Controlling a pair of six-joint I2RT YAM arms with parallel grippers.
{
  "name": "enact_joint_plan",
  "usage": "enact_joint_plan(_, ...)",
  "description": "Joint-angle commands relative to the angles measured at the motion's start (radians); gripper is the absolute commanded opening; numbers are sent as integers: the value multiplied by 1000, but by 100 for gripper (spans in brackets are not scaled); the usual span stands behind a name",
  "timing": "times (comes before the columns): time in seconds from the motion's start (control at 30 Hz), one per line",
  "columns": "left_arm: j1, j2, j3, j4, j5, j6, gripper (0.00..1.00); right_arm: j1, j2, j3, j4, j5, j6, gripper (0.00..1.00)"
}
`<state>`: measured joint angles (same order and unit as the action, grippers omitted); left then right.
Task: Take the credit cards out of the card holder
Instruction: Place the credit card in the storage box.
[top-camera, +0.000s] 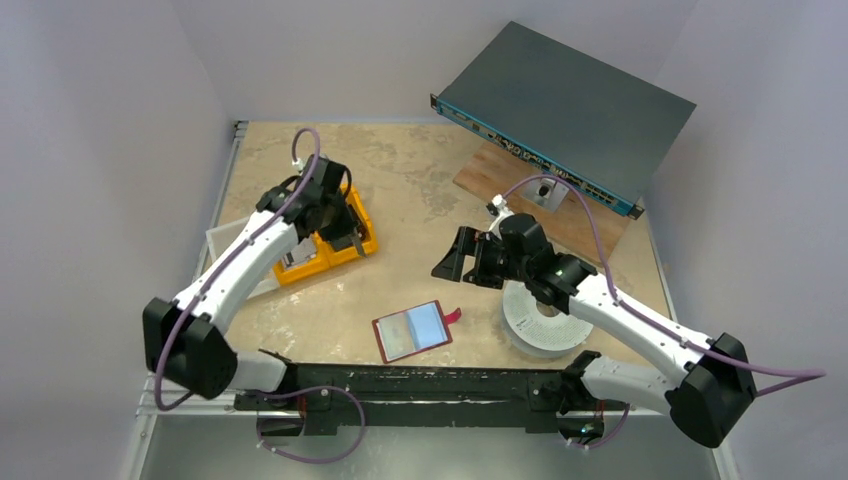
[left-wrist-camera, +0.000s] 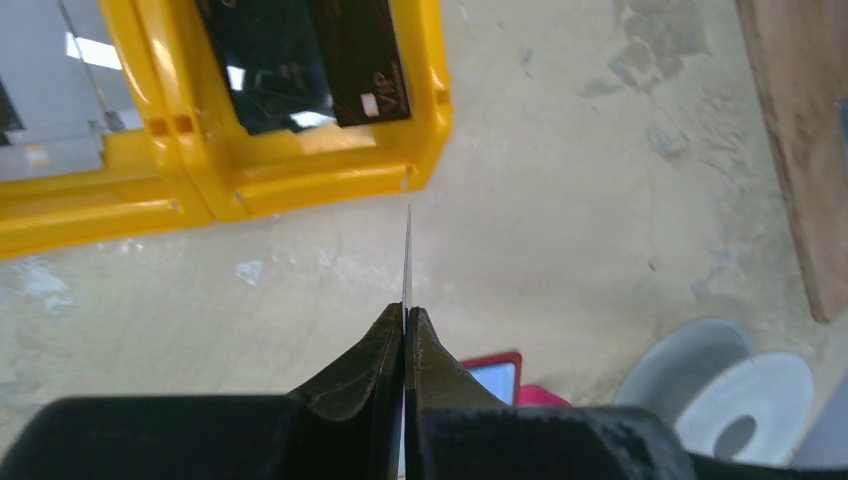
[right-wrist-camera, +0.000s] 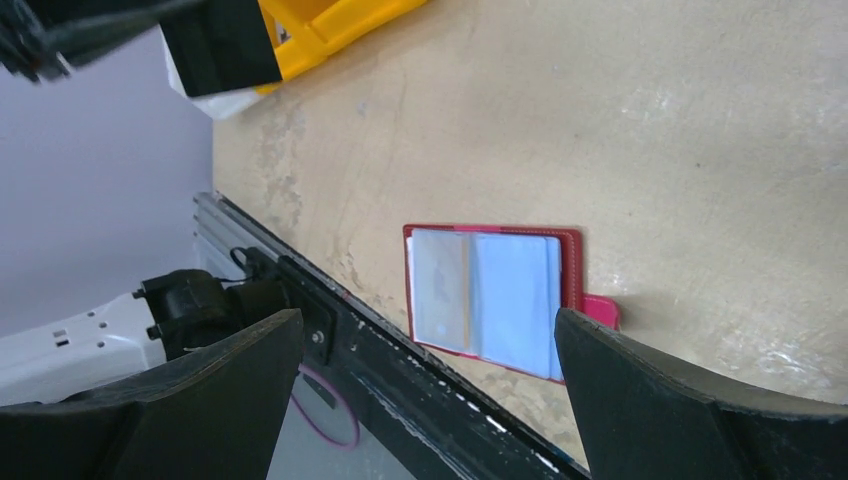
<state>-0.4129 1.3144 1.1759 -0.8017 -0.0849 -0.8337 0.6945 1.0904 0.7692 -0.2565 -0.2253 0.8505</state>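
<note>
black fingers of the left gripper (left-wrist-camera: 407, 318) fill the near edge of the left wrist view. they are clamped together on a credit card (left-wrist-camera: 407, 250), seen edge-on as a thin pale line rising from between them. just beyond it stands the yellow bin (left-wrist-camera: 320, 175); in one of its compartments lies a dark glossy card (left-wrist-camera: 300, 70) marked "vip". the overhead view places this gripper above that bin, at the left of the tabletop (top-camera: 420, 180).

the card holder (top-camera: 412, 331) lies opened flat near the tabletop's front edge, between the two arms and well apart from the bin. its red cover is down, its pale blue-grey sleeves are up, and its snap tab points right.

the right gripper (top-camera: 452, 258) hangs above the tabletop beside a white spool (top-camera: 540, 320), jaws spread wide and holding nothing. its wrist view looks down on the card holder between the two fingers.

progress, as judged: at least one card is out and binned, and a second is out and in the grip, seemingly awaiting release into the bin. whether further cards sit in the sleeves cannot be told; the left page shows a faint tan edge that may be one. what is left is the release, then a check of the sleeves.
</note>
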Motion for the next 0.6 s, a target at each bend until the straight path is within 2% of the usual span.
enact_joint_plan(0.0, 60, 129, 143, -98, -129, 78, 0, 0, -45, 19, -45, 37, -44, 99)
enact_joint_plan(0.27, 135, 345, 249, -31, -67, 120, 0, 0, -114, 21, -94, 87, -62, 99)
enact_joint_plan(0.57, 162, 387, 246, 73, 34, 101, 0, 0, -136, 10, -119, 91, -70, 99)
